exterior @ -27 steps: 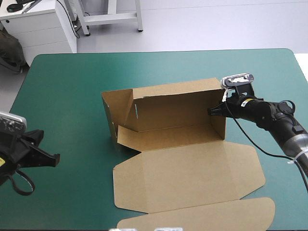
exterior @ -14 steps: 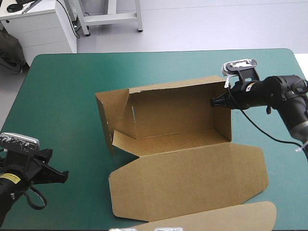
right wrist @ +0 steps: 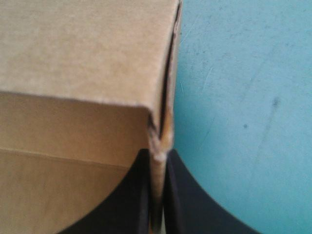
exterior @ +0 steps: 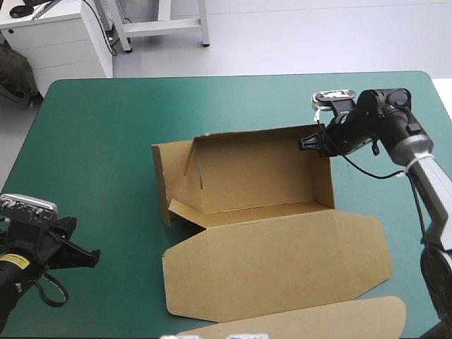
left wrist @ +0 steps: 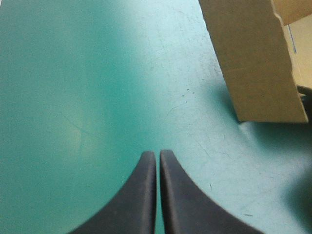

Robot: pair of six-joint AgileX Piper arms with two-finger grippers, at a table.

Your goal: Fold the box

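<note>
The brown box (exterior: 261, 180) stands as an open tray in the middle of the table, its lid (exterior: 282, 261) lying flat toward the near edge. My right gripper (exterior: 308, 143) is shut on the box at the top of its right end wall (right wrist: 163, 131), the board pinched between the black fingers (right wrist: 183, 195). The left end flap (exterior: 166, 180) stands up and leans outward. My left gripper (exterior: 88, 256) hovers near the table's front left, shut with nothing in it; its view has the black fingers (left wrist: 141, 195) meeting over teal-green cover, the box's left flap (left wrist: 253, 58) ahead and to the side.
A second lid flap (exterior: 304, 321) reaches the table's near edge. Bare teal-green cover (exterior: 92, 141) spreads left of and behind the box. A white cabinet (exterior: 63, 35) stands beyond the far left corner.
The right gripper has moved only slightly and the box is nearly where it was. The left flap shifted right. The left gripper has held still since just before.
</note>
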